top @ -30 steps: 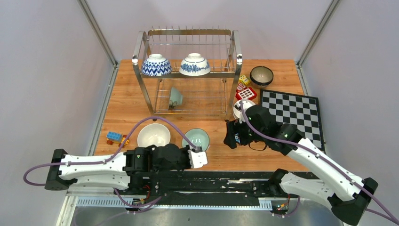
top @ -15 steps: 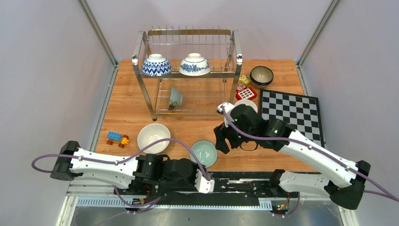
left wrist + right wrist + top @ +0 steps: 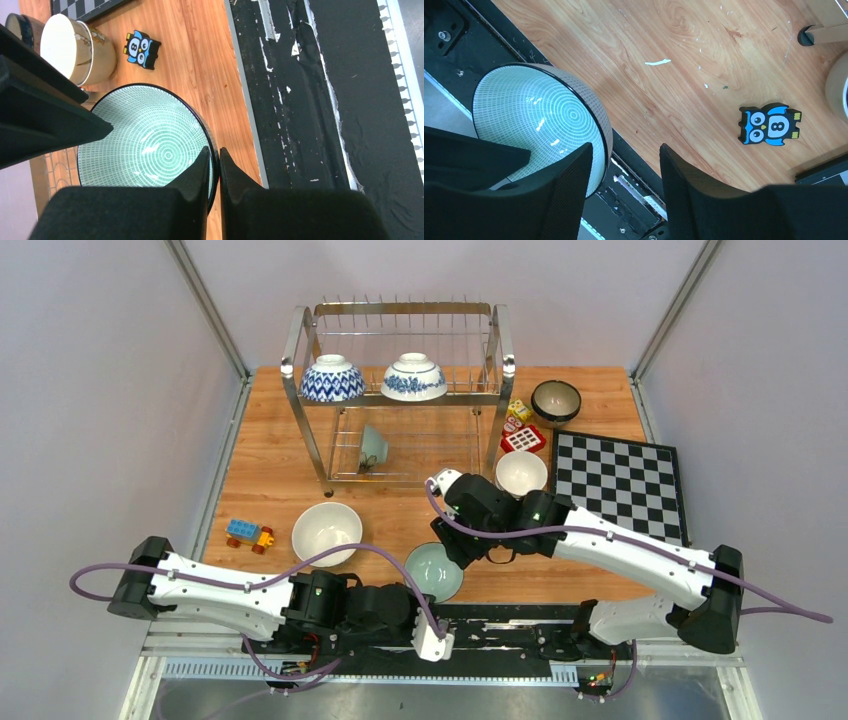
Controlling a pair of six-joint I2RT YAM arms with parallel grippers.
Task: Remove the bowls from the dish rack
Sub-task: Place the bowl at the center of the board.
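The steel dish rack (image 3: 497, 352) stands at the back with two blue-and-white bowls (image 3: 331, 378) (image 3: 414, 377) upside down on its top tier. A pale green bowl (image 3: 373, 447) leans on the lower tier. My left gripper (image 3: 431, 610) (image 3: 214, 150) is shut on the rim of a celadon green bowl (image 3: 432, 570) (image 3: 145, 145) (image 3: 534, 125) at the table's near edge. My right gripper (image 3: 456, 552) (image 3: 625, 146) hangs open over that bowl's far rim, one finger above its inside, the other outside.
A cream-white bowl (image 3: 326, 528) sits left of centre. A white bowl (image 3: 521, 472) and a dark bowl (image 3: 556, 400) lie right of the rack. The chessboard (image 3: 620, 480) is at right. Toy blocks (image 3: 249, 533) (image 3: 520, 425) and an owl block (image 3: 771, 125) lie about.
My left gripper drew the green bowl back and rightward to the near edge. The right arm swung left from the white bowl to above the green bowl, its jaws narrowing.
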